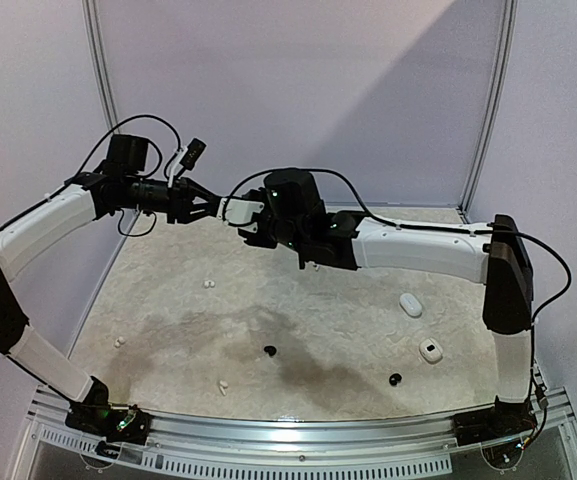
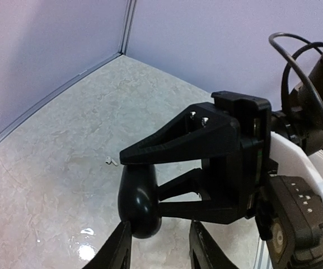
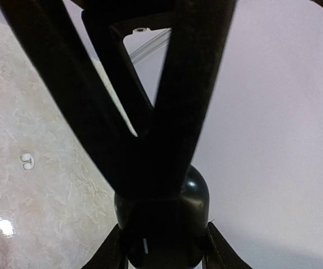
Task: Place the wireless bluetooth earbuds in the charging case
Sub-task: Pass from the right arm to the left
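A: Where is the black charging case (image 2: pixel 139 210)?
B: Mid-air, clamped in the right gripper (image 3: pixel 162 249). The left gripper (image 2: pixel 160 246), half closed, straddles it; grip unclear.
A: The earbuds?
B: On the table (image 1: pixel 368 330) below the case; the nearest white earbud (image 1: pixel 206 284) lies on the left arm's side.

We see a beige marbled worktop (image 1: pixel 368 310) with a dark blotch, white earbuds (image 1: pixel 206 284), black earbuds (image 1: pixel 270 350), white charging cases (image 1: pixel 411 305), a glossy black case (image 2: pixel 139 207) and lilac walls (image 1: pixel 298 90).
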Controlling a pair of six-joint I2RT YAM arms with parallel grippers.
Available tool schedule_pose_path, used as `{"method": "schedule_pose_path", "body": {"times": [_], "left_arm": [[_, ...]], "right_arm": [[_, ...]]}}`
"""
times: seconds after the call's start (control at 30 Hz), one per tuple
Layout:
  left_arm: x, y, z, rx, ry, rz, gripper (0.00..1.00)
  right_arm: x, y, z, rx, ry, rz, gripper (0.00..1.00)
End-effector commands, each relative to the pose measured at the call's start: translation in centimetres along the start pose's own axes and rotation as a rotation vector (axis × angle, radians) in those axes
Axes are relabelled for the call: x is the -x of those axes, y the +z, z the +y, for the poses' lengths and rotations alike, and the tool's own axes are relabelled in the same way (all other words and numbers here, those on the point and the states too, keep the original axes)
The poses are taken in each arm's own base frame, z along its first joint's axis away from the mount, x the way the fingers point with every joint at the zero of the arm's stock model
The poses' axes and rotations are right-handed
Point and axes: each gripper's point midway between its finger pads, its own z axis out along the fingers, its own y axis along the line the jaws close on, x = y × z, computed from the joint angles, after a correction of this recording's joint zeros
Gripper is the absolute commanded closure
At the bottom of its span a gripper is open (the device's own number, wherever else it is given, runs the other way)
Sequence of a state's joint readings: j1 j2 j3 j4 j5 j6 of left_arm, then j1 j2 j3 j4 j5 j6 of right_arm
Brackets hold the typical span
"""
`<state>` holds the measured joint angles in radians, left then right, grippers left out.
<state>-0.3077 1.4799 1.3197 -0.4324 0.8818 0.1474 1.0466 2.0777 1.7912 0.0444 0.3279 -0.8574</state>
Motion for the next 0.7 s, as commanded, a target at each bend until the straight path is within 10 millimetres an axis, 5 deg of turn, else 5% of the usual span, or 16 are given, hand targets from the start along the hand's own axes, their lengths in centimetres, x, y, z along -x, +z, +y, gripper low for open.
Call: {"method": "schedule_pose_path", "body": {"times": [0.0, 0.3, 0.43, 0.67], "left_arm": [[-0.7, 1.2, -0.6, -0.031, -0.002, 0.027, 0.66], [0.8, 0.2, 2.2, 0.058, -0.115, -0.064, 0.61], [1.7, -0.3, 0.9, -0.036, -0.093, -0.096, 0.55], [0.0, -0.2, 0.9, -0.022, -0.121, -0.046, 0.55]], "right_arm": [[2.8, -0.4, -0.5, -0.003, 0.005, -0.089, 1.0], [3.7, -1.1, -1.5, -0.041, 0.076, -0.139, 1.0], [3.8, -1.5, -1.8, -0.05, 0.104, -0.15, 1.0], [4.3, -2.1, -2.6, -0.072, 0.158, -0.182, 1.0]]}}
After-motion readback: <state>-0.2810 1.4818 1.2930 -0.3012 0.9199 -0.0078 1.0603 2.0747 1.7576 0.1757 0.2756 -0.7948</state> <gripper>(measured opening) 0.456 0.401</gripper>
